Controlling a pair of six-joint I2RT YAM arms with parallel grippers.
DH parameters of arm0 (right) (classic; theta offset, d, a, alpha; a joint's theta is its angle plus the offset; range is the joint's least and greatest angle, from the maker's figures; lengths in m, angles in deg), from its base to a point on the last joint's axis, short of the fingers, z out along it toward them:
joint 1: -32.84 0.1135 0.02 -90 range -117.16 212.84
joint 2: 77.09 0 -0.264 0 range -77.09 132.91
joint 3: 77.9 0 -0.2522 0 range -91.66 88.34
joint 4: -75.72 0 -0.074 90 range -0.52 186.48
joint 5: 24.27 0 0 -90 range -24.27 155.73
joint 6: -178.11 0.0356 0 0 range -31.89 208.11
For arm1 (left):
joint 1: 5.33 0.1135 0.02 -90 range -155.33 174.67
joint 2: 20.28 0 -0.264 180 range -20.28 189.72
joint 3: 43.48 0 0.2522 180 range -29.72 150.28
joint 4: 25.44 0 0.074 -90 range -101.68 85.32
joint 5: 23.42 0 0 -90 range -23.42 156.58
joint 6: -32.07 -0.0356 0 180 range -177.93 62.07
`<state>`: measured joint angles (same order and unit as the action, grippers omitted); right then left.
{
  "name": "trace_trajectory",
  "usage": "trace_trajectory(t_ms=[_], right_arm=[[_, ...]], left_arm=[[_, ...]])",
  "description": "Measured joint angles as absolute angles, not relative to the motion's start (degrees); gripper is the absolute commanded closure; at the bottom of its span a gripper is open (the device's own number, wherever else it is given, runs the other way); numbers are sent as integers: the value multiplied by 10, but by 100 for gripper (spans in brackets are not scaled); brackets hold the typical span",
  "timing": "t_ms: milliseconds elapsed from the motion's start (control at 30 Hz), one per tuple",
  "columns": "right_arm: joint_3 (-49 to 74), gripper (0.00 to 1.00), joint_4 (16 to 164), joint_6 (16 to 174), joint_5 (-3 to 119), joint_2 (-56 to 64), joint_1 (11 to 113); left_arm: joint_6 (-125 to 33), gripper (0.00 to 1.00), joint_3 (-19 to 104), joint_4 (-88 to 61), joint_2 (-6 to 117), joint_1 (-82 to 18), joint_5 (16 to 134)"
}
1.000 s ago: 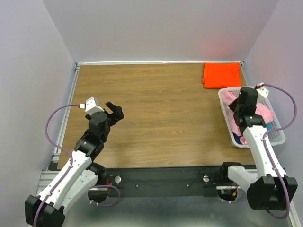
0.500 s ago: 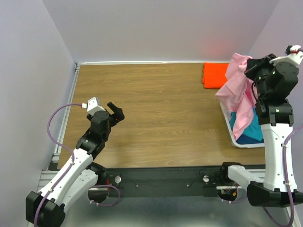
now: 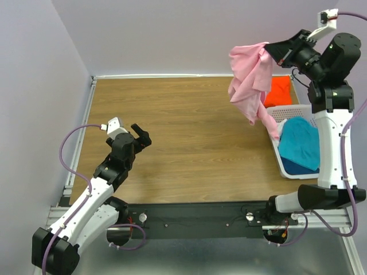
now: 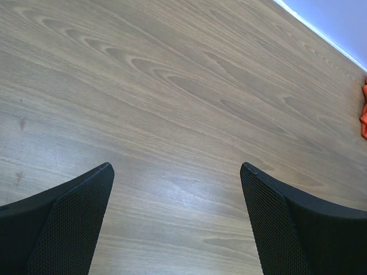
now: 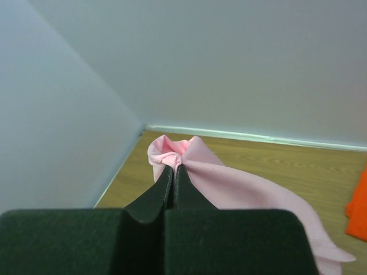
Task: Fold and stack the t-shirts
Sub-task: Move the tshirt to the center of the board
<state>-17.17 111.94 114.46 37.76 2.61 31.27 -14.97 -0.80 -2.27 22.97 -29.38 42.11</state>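
Soft, even light from above fills the top view. The tabletop (image 3: 189,126) is bright, with only faint shadows beneath the arms. The orange shirt (image 3: 279,91) is so saturated that its folds barely show, and the pink shirt (image 3: 249,80) looks slightly soft at its edges. In the left wrist view a pale sheen lies on the tabletop between the fingers (image 4: 63,223) of the left hand (image 4: 176,167), whose mesh texture is sharp. In the right wrist view the right hand (image 5: 174,169) is dark and blurred up close, and the walls behind are flat and featureless.
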Motion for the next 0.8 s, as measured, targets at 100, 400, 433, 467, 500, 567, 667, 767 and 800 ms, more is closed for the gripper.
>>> trace_trajectory(t_ms=[100, 400, 433, 467, 500, 567, 667, 767, 800], right_arm=[[-193, 99, 1121, 1146, 341, 46, 346], [-266, 99, 1119, 1131, 290, 115, 495], [-269, 99, 1118, 1125, 287, 122, 507], [-269, 99, 1119, 1121, 282, 129, 514], [-269, 99, 1119, 1119, 278, 134, 519], [-261, 99, 1118, 1111, 264, 147, 528], [-186, 99, 1113, 1101, 275, 128, 531], [-71, 99, 1107, 1091, 342, 86, 531], [-17, 99, 1101, 1090, 373, 66, 531]], left_arm=[[-150, 2, -5, -21, 237, -294, 421], [-136, 2, -2, -19, 243, -294, 422], [-132, 2, -2, -16, 243, -294, 422], [-128, 2, -2, -12, 243, -294, 423], [-122, 2, -2, -9, 243, -294, 425], [-111, 2, -2, 0, 243, -294, 429], [-95, 2, -2, 15, 243, -294, 430], [-85, 2, -2, 19, 242, -294, 431], [-82, 2, -2, 19, 241, -294, 432]])
